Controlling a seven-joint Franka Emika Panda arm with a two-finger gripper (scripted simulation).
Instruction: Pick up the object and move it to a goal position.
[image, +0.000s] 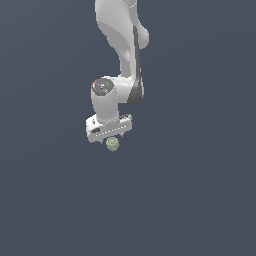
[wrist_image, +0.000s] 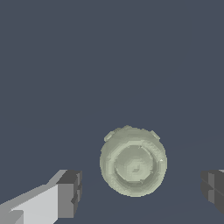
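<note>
**Fingers spread wide, with the object between them**

Fingers (wrist_image: 141, 190) of our single arm stand far apart and hold nothing. Reading the wrist view from left to right, we see first one dark-padded fingertip (wrist_image: 70, 192) on its white link, then a clear gap, then the object (wrist_image: 133, 161), then another gap, and last the second dark fingertip (wrist_image: 213, 186) at the frame's edge. Neither pad touches the object; bare counter (wrist_image: 87, 65) shows on both sides of it.

The object is a pale olive-green lump, seen from above as a round form with concentric rings and small knobs along its rim. It sits on the plain dark grey-blue counter, roughly midway between the two pads.

In the exterior view, the white arm (image: 122, 45) comes down from the upper edge and bends to the wrist, with the hand (image: 109, 127) pointing down. The object (image: 112, 144) lies just under the hand's lower edge. From that angle we cannot tell how high the fingertips are above the counter.
</note>
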